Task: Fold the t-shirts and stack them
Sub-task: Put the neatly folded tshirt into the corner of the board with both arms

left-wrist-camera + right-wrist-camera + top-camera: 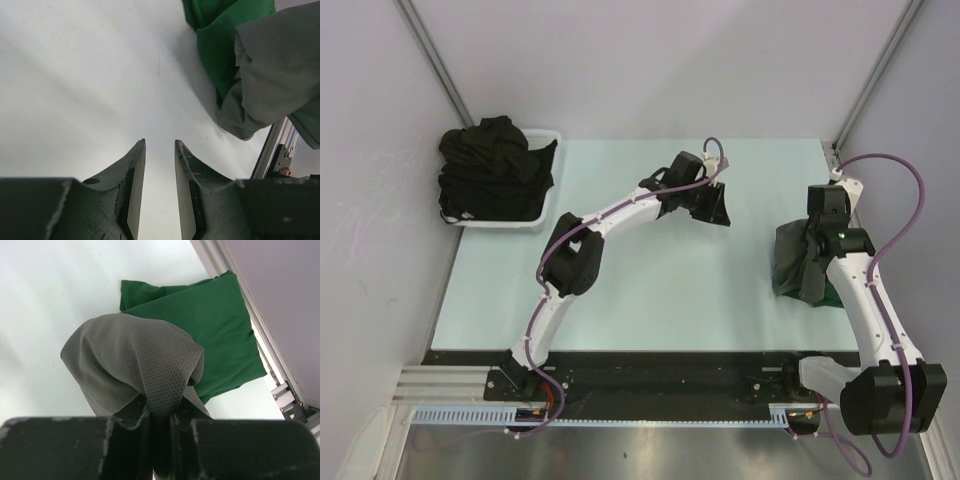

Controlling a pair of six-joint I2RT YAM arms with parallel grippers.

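Right tool (pixel 161 415): clamped on a bunched fold of the grey shirt (pixel 135 355), which hangs from it over the green shirt (pixel 215 325). The green shirt lies folded flat on the bench (pixel 650 270), close to its right edge. Left tool (pixel 160 145): fingers apart by a narrow gap, nothing between them, positioned over the bare middle of the bench, apart from both shirts. Black shirts (pixel 490 165) are heaped in the white basket (pixel 548 135) at the bench's far left corner.
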